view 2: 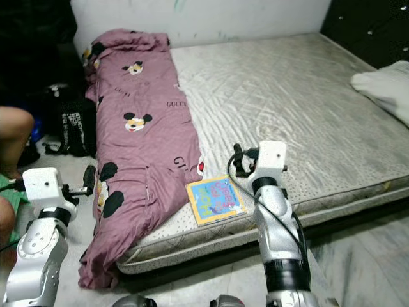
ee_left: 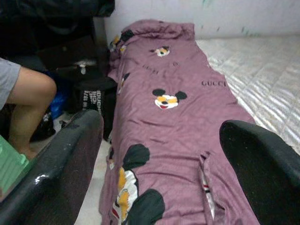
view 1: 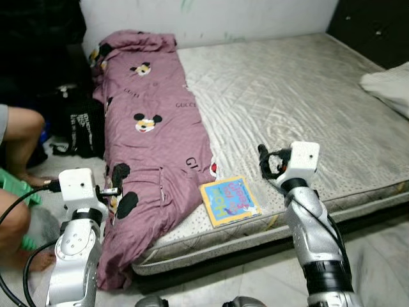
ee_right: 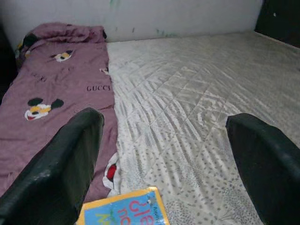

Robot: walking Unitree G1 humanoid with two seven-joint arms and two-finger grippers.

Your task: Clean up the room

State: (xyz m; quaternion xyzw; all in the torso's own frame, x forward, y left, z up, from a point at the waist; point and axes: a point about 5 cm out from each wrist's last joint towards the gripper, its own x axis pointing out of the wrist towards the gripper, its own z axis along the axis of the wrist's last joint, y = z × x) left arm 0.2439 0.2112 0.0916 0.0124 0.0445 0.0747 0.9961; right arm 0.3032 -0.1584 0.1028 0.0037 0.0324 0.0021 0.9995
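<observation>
Purple blanket (ee_left: 173, 126), spread jaws, bare knee (ee_left: 35, 91)

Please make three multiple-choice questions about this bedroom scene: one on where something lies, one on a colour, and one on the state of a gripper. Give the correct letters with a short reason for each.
1. Where does the book lie?
A. On the mattress near its front edge, beside the blanket
B. On the floor
C. On the pillow

2. What is the main colour of the blanket?
A. Green
B. Purplish pink
C. White

3. How are the jaws of the right gripper?
A. Shut on the book
B. Shut on the blanket
C. Open, holding nothing

Answers:
1. A, as the book rests flat on the quilted mattress next to the blanket's edge.
2. B, as the fabric is purplish pink with cartoon mouse prints.
3. C, as the right wrist view shows its two fingers spread wide, with bare mattress between them.
</observation>
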